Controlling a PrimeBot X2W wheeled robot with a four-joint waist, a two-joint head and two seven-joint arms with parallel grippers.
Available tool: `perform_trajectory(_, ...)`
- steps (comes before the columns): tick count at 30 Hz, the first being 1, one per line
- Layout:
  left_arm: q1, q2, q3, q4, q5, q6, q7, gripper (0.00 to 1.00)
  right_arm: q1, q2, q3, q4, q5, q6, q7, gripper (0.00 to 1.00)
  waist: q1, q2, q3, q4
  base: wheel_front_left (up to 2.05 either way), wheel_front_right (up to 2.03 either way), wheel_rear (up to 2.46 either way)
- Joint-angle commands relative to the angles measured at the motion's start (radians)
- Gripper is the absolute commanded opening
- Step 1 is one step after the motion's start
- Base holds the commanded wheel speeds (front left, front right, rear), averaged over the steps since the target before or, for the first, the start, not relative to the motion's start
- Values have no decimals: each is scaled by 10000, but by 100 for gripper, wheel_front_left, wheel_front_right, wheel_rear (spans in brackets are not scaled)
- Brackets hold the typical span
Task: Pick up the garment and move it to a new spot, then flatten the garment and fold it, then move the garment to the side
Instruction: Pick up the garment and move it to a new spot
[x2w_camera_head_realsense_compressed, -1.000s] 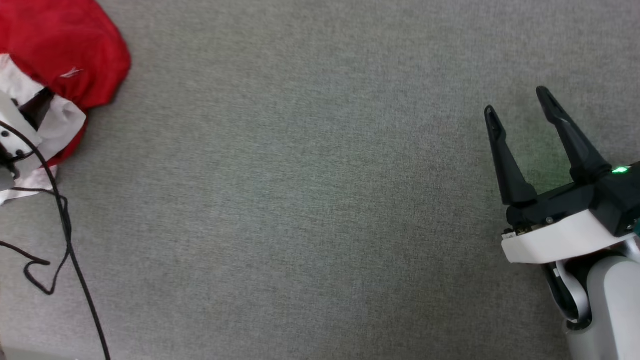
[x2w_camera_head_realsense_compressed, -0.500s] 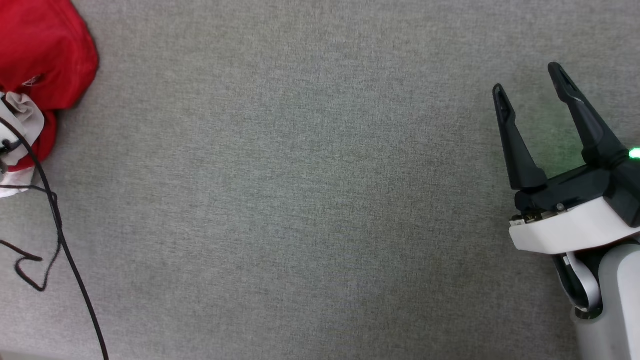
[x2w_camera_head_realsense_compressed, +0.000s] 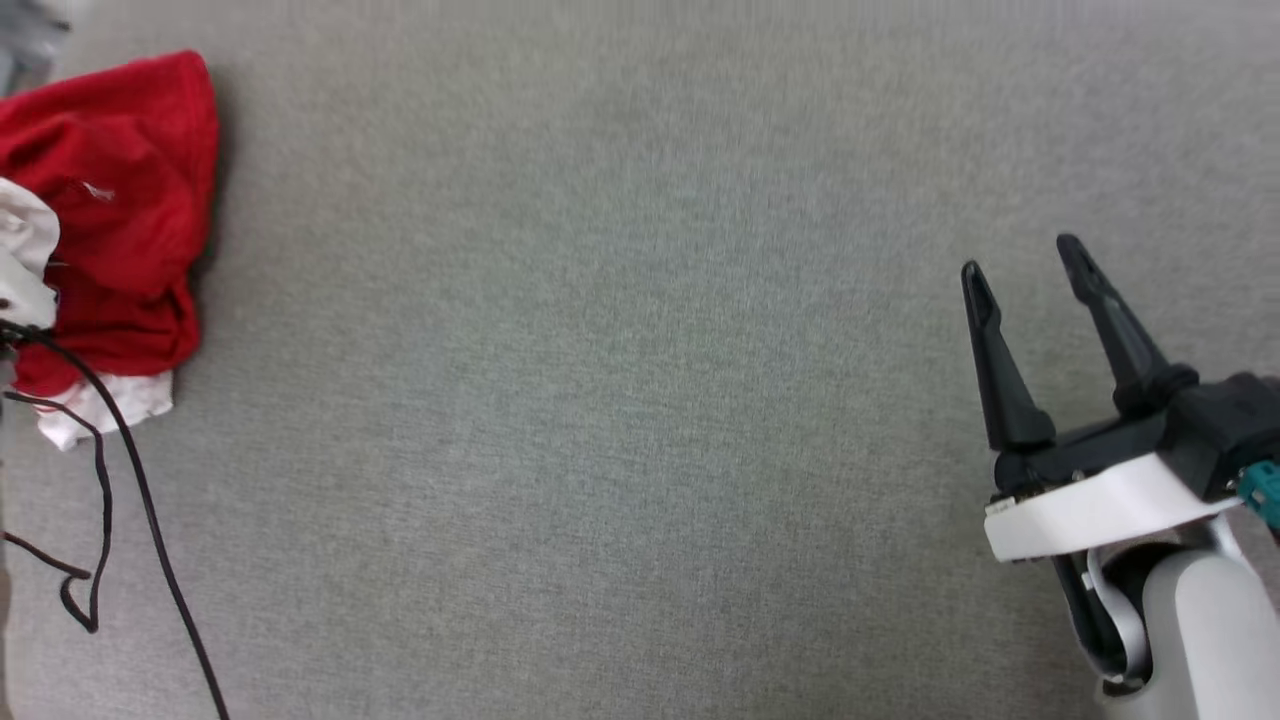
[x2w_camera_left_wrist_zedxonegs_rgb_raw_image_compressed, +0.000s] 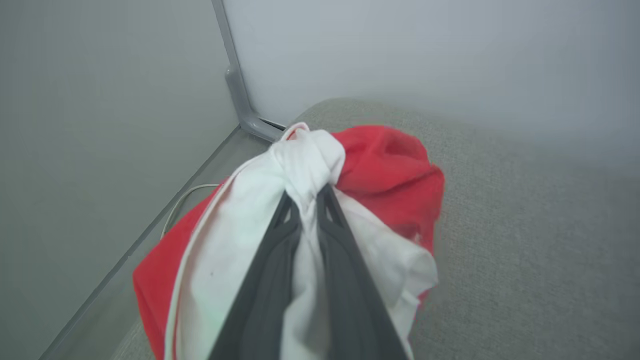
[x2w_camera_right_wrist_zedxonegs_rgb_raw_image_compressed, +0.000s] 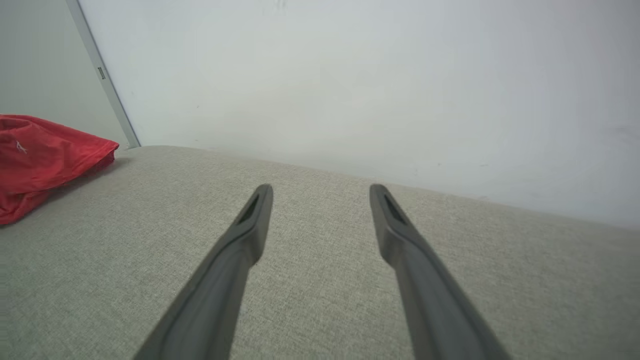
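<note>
**A:** Which step was that?

**B:** Pick-up, I'd say. Left gripper (x2w_camera_left_wrist_zedxonegs_rgb_raw_image_compressed: 306, 196) was clamped on a white fold of the shirt (x2w_camera_head_realsense_compressed: 120, 230), bunched at the head view's upper left. Next it'd need lifting clear and carrying across the gray surface (x2w_camera_head_realsense_compressed: 600, 400). Right gripper (x2w_camera_head_realsense_compressed: 1020, 258) hovered lower right, fingers apart, empty, pointing up-frame.
</note>
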Motion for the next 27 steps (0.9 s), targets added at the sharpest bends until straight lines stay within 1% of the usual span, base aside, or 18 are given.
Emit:
perform_trajectory(1, 63, -70, -27, 108, 90, -4, -405, 0, 213, 94, -54, 55, 15, -7, -32, 100, 0, 0, -821, -46, 0, 0, 0)
perform_trajectory(3, 128, -204, -174, 331, 213, -98, -915, 0, 430, 202, -168, 120, 24, -7, -9, 100, 0, 0, -1200, -88, 0, 0, 0)
perform_trajectory(6, 263, -475, -398, 455, 384, -81, -1588, 0, 759, 327, -304, 250, 59, -7, 6, 100, 0, 0, -1762, -211, 0, 0, 0)
perform_trajectory(11, 600, -1051, -736, 251, 489, -172, -2202, 0, 1289, 484, -468, 392, 63, -7, 29, 100, 0, 0, -2543, -503, 0, 0, 0)
perform_trajectory(14, 947, -1507, -988, -165, 588, -15, -2332, 0, 1563, 548, -470, 456, 63, -7, 81, 100, 0, 0, -2918, -805, 0, 0, 0)
perform_trajectory(18, 1677, -2075, -1343, -1068, 639, 108, -2108, 0, 1880, 595, -508, 533, 92, -7, 103, 100, 0, 0, -3326, -1306, 0, 0, 0)
perform_trajectory(21, 2472, -2407, -1662, -1971, 662, 106, -1779, 0, 2045, 629, -527, 553, 121, -7, 177, 100, 0, 0, -3502, -1761, 0, 0, 0)
perform_trajectory(22, 2472, -2407, -1662, -1971, 662, 106, -1779, 0, 2045, 629, -527, 553, 121, -7, 177, 100, 0, 0, -3502, -1761, 0, 0, 0)
perform_trajectory(27, 3784, -3015, -2210, -3776, 571, 173, -1050, 0, 2201, 635, -508, 583, 145, -7, 238, 100, 0, 0, -3591, -2586, 0, 0, 0)
